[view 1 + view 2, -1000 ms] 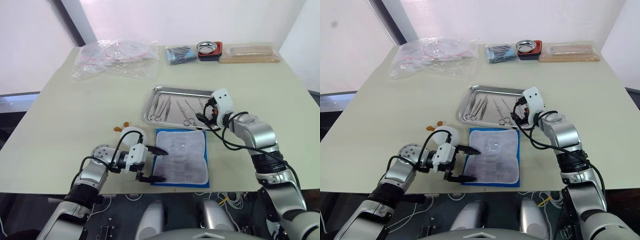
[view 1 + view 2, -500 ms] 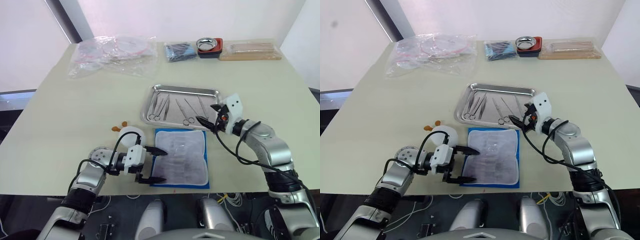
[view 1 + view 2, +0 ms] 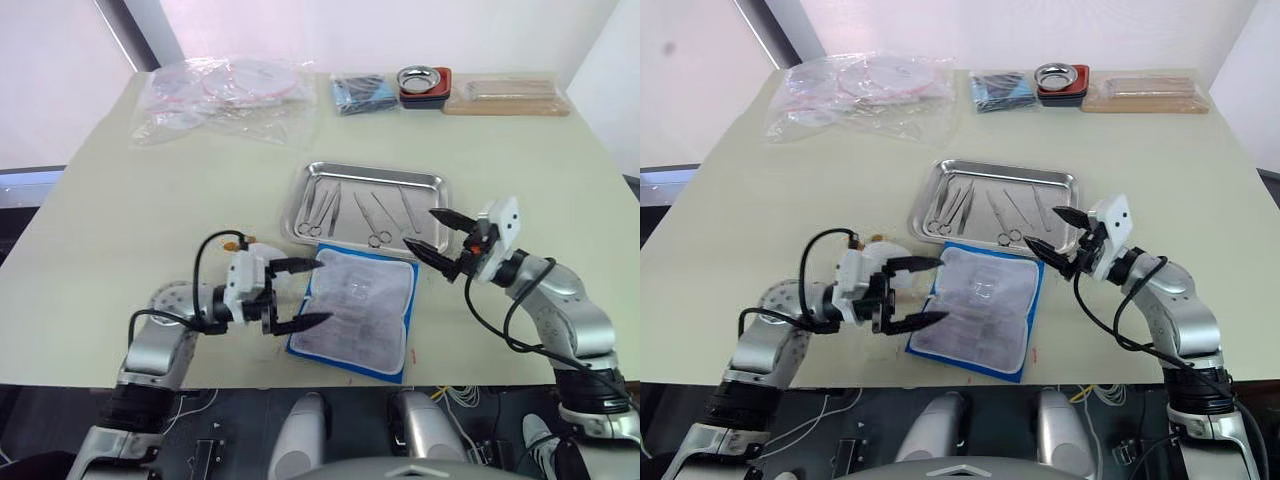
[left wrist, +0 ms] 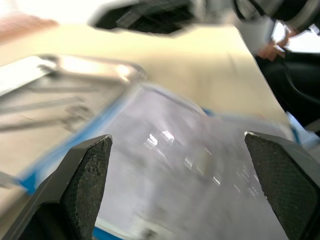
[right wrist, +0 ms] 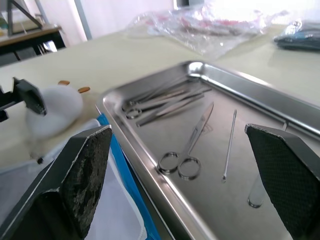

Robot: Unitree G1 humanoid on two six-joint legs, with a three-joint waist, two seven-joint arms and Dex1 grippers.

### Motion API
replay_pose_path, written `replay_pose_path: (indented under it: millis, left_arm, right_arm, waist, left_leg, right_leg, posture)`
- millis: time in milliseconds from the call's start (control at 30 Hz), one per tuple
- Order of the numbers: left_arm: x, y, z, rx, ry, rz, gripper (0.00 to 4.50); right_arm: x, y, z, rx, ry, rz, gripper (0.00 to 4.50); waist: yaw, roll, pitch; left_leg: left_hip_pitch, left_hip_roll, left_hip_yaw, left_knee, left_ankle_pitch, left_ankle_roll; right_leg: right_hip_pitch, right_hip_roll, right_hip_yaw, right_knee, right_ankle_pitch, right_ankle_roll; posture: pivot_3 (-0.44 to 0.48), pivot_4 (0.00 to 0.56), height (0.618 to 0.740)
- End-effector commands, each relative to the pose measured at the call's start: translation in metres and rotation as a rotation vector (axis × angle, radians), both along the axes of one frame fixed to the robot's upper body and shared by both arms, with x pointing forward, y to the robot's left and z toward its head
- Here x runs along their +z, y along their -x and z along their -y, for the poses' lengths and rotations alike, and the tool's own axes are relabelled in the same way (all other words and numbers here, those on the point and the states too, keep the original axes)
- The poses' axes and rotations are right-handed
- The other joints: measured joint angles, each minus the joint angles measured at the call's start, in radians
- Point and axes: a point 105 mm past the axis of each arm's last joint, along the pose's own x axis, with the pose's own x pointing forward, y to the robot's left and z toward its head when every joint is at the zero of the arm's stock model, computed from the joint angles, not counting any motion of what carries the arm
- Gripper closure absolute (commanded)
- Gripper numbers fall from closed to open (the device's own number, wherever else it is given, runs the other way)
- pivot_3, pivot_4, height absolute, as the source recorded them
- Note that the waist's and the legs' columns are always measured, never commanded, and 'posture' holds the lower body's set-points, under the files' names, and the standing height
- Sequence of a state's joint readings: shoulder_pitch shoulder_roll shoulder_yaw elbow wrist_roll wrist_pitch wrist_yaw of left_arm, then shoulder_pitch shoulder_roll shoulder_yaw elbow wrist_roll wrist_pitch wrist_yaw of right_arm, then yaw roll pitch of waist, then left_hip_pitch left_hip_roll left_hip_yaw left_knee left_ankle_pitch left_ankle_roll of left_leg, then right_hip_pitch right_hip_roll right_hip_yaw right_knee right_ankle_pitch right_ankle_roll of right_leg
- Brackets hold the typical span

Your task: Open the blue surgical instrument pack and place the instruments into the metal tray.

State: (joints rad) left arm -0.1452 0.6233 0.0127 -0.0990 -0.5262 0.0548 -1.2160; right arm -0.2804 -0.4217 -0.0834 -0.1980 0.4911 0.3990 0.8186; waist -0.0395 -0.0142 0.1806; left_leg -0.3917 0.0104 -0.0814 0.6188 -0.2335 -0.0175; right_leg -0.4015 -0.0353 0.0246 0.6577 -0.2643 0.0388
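The shallow rectangular shiny steel tray lies on the pale surface just beyond the right hand, whose two black fingers stand wide apart and empty above the tray's near right corner. Inside the tray lie the slim silver surgical instruments: a cluster of ring-handled scissors and forceps bunched at the end farther from the right hand, one pair of scissors with its rings toward the near rim in the middle, and a thin straight probe beside it, closer to that hand.

The flat rectangular blue surgical instrument pack lies opened out, its whitish clear-plastic pocketed face up with the blue border showing, directly ahead of the left hand and below and to the inner side of the right hand. Its far edge sits just beside the tray's near rim. I cannot tell what its pockets hold. The left hand's fingers are spread apart, straddling the pack's left edge without gripping it.

A small white rounded object with orange bits rests just behind the left hand. Well beyond both hands sit a small round metal bowl in a red holder, a dark-blue packet, crinkled clear plastic bags and a wooden board.
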Motion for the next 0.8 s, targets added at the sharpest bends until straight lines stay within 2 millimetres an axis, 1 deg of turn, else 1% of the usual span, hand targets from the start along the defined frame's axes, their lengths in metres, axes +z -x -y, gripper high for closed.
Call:
replay_pose_path:
  millis: [33, 167, 333, 433, 567, 633, 800]
  left_arm:
    - [0.019, 0.001, -0.006, 0.054, 0.049, 0.029, 0.0]
    - [0.029, 0.002, -0.025, 0.174, 0.095, 0.024, 0.0]
    - [0.027, 0.006, -0.045, 0.28, 0.081, 0.007, 0.0]
    - [0.022, 0.009, -0.069, 0.394, 0.068, -0.014, 0.0]
    - [0.014, 0.015, -0.091, 0.501, 0.046, -0.049, 0.0]
    - [0.004, 0.022, -0.104, 0.554, 0.009, -0.082, 0.0]
    - [-0.013, 0.034, -0.127, 0.676, -0.048, -0.143, 0.0]
  right_arm:
    - [0.018, 0.007, 0.008, 0.015, -0.028, 0.078, 0.04]
    - [0.019, 0.013, 0.019, 0.011, -0.054, 0.082, 0.04]
    - [0.013, 0.021, 0.031, 0.01, -0.05, 0.072, 0.04]
    - [0.006, 0.027, 0.046, -0.008, -0.022, 0.062, 0.04]
    - [-0.002, 0.035, 0.061, -0.023, 0.019, 0.048, 0.04]
    - [-0.01, 0.04, 0.074, -0.05, 0.055, 0.029, 0.04]
    - [-0.024, 0.052, 0.099, -0.114, 0.101, -0.006, 0.04]
  waist:
    - [0.0, 0.0, 0.0]
    - [0.001, 0.0, 0.0]
    - [0.002, 0.0, 0.0]
    - [0.002, 0.0, 0.0]
    - [0.004, 0.0, 0.0]
    - [0.005, 0.0, 0.0]
    - [0.006, 0.0, 0.0]
  left_leg:
    - [0.0, 0.0, 0.0, 0.0, 0.0, 0.0]
    - [0.0, 0.0, -0.001, 0.0, 0.0, 0.0]
    - [0.0, 0.0, -0.001, 0.001, 0.0, 0.0]
    - [-0.001, 0.0, 0.0, 0.003, 0.0, 0.0]
    - [-0.001, 0.0, 0.0, 0.005, 0.0, 0.0]
    - [-0.001, 0.0, 0.0, 0.007, 0.0, 0.0]
    - [-0.001, 0.0, 0.001, 0.01, 0.0, 0.0]
  right_leg:
    - [0.0, 0.0, 0.0, 0.0, 0.0, 0.0]
    - [-0.001, 0.0, -0.001, 0.001, 0.0, 0.0]
    - [-0.001, 0.0, -0.001, 0.002, 0.0, 0.0]
    - [-0.001, 0.0, 0.0, 0.002, 0.0, 0.0]
    - [-0.001, 0.0, 0.0, 0.003, 0.0, 0.0]
    - [0.0, 0.0, 0.0, 0.004, 0.0, 0.0]
    - [0.0, 0.0, 0.0, 0.004, 0.0, -0.001]
  posture:
    - [0.0, 0.15, 0.74]
    - [0.0, 0.15, 0.74]
    - [0.0, 0.15, 0.74]
    - [0.0, 0.15, 0.74]
    - [0.0, 0.15, 0.74]
    - [0.0, 0.15, 0.74]
    - [0.0, 0.15, 0.74]
